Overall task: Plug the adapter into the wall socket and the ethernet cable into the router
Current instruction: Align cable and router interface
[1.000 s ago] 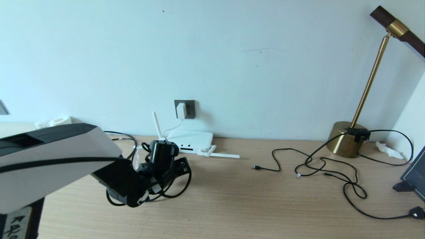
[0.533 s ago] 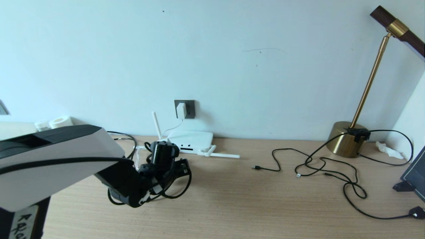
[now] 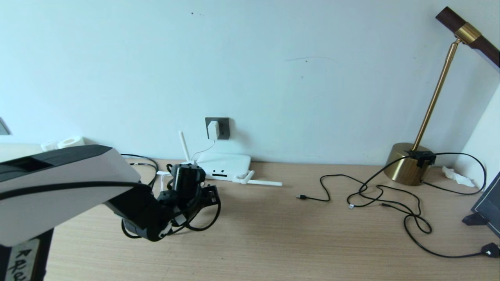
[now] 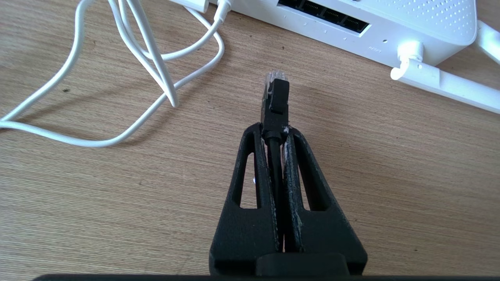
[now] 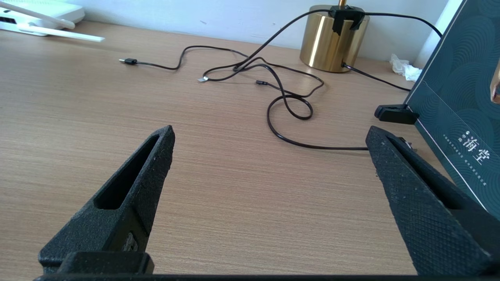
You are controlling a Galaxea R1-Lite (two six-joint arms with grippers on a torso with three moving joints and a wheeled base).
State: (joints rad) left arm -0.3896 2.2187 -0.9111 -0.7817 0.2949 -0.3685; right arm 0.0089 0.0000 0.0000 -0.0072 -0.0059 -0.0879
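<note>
Just before the router (image 4: 390,27), the left gripper (image 4: 274,130), pinching the ethernet cable (image 4: 274,101), has edged nearer its ports; insertion looks imminent.

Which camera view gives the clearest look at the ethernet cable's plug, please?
The left wrist view: the ethernet cable plug juts from the shut left pincer, facing the router. The head view hides it; the right wrist view misses it.

adapter (image 3: 213,129) in wall socket (image 3: 222,128) | router (image 3: 225,165) below, on desk (image 3: 297,242)
</note>
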